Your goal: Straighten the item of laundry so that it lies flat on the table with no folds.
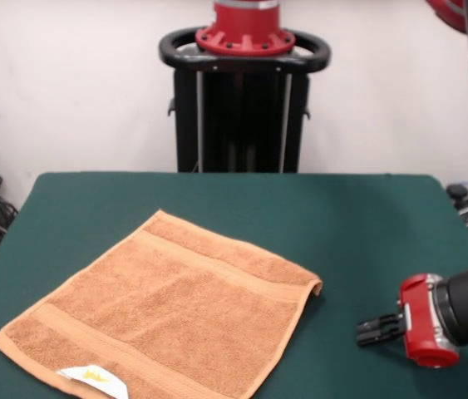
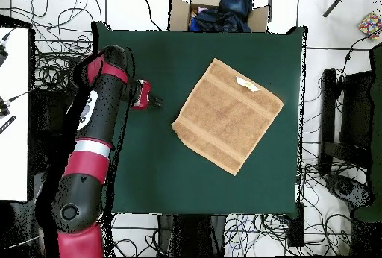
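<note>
Orange-tan towel lies spread flat, set cornerwise, white tag at one edge | on the green counter, toward one short side | end effector hovers well apart beside its corner, empty, pressed together.

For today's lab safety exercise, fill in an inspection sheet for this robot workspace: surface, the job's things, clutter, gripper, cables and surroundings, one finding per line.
Surface: table covered in dark green cloth, bare apart from the towel.
Job's things: orange-tan towel lies spread out at an angle to the table's edges; one corner nearest the gripper looks slightly lifted; white tag at one edge.
Clutter: nothing seen on the table.
Gripper: gripper is low over the cloth beside the towel, pointing at it, not touching; it is shut.
Cables: many loose cables on the floor around the table.
Surroundings: cardboard box holding dark fabric beyond one table edge; white wall behind the pedestal.
</note>
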`<state>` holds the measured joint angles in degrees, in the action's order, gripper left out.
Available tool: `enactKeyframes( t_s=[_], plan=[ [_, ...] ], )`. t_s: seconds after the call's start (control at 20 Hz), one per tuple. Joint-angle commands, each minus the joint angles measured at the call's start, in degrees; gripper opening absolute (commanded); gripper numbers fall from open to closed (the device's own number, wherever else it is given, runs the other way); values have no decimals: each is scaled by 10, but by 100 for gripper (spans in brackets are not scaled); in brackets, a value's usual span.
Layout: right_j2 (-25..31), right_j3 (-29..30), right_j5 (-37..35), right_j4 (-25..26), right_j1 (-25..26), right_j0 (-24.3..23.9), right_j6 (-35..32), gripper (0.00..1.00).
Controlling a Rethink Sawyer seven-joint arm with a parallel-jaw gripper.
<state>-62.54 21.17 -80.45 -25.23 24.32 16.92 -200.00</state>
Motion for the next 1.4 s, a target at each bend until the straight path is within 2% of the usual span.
enactKeyframes(
  t_s=[0.05,0.3,0.6,1.15,1.3,1.4],
  plan=[
    [-50,-66,20,-10,83,-24,-176,0],
    [-115,-97,-18,-2,95,-37,-185,0],
    [-193,-151,-71,-18,115,-68,-185,0],
    [-269,-176,-115,-19,117,-87,-193,0],
    [-274,-171,-115,-16,116,-87,-181,0],
    [-275,-163,-129,-2,110,-85,-148,0]
  ],
)
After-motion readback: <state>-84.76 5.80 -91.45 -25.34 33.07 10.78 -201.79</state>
